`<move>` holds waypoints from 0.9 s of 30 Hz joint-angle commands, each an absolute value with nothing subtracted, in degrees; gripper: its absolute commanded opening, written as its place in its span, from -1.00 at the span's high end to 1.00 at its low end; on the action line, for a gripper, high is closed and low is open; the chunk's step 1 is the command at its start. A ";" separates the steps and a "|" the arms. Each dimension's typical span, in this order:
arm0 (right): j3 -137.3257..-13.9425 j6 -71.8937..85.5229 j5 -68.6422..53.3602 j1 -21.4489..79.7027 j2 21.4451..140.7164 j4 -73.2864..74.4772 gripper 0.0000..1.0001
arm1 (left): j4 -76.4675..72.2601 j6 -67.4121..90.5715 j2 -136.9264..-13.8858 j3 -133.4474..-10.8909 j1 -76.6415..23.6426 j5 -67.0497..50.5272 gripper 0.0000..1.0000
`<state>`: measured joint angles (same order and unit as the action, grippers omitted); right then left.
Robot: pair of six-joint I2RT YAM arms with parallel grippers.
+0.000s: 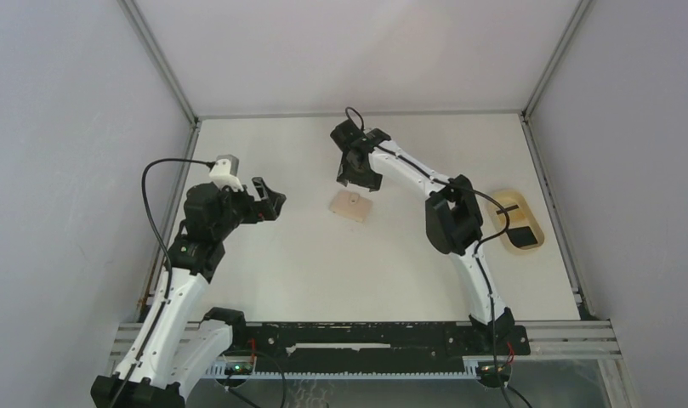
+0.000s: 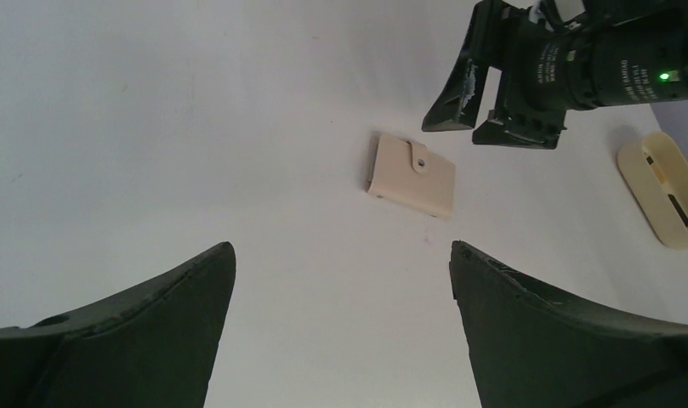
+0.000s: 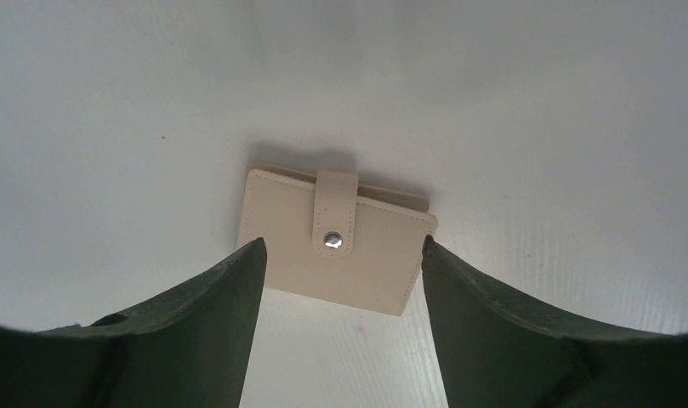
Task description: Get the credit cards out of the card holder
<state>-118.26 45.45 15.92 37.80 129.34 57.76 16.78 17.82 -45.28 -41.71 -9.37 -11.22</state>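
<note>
The card holder (image 1: 351, 206) is a small tan wallet lying flat mid-table, its strap snapped shut over a silver snap (image 3: 332, 240). No credit cards show; they are hidden or out of view. My right gripper (image 1: 357, 176) hangs just behind and above the holder. In the right wrist view the right gripper (image 3: 340, 248) is open, its fingertips (image 3: 248, 255) level with the card holder (image 3: 357, 272) on its left and right sides. My left gripper (image 1: 270, 201) stays off to the left, open and holding nothing. In the left wrist view the card holder (image 2: 411, 175) lies well ahead of the left gripper (image 2: 340, 255).
An oval tan tray (image 1: 517, 223) sits at the right edge of the table, beside the right arm's elbow (image 1: 453, 219), with a small dark rectangle (image 1: 520, 235) inside it. Grey walls enclose the table on three sides.
</note>
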 commanded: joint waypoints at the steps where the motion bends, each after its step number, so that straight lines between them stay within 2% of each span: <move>1: -124.43 46.94 15.61 38.98 133.01 61.52 -0.50 | 14.85 21.01 -44.00 -40.30 -9.44 -11.24 -1.00; 10: -123.88 49.07 14.73 38.52 137.36 59.61 -0.44 | 18.34 20.97 -42.21 -41.00 -9.49 -7.98 -0.99; 11: -123.05 49.27 14.68 38.45 137.20 58.64 -0.38 | 18.06 21.16 -42.03 -41.08 -9.48 -8.16 -1.00; 14: -121.52 49.40 13.09 38.14 137.36 56.11 0.02 | 17.33 21.91 -41.94 -41.48 -9.43 -8.54 -1.00; 16: -121.32 49.46 13.08 38.06 137.53 55.91 0.19 | 17.58 21.82 -42.37 -42.56 -9.47 -8.77 -0.99; 18: -120.51 49.23 13.23 38.05 137.34 55.49 0.45 | 17.81 21.15 -42.96 -44.38 -9.43 -8.44 -1.00; 20: -119.05 48.81 12.47 37.82 136.76 54.52 0.98 | 17.74 19.76 -44.01 -46.35 -9.46 -7.47 -0.99; 24: -114.52 48.54 11.19 37.57 134.32 51.86 1.00 | 10.53 15.99 -46.50 -47.01 -9.43 -6.15 -0.99; 27: -110.59 48.35 10.49 37.69 131.39 49.30 1.00 | -1.00 12.68 -48.31 -44.37 -9.40 -13.81 -0.99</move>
<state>-115.35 48.77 12.10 37.69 134.80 51.33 14.15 18.13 -46.65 -43.75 -9.34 -7.79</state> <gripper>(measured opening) 0.008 0.996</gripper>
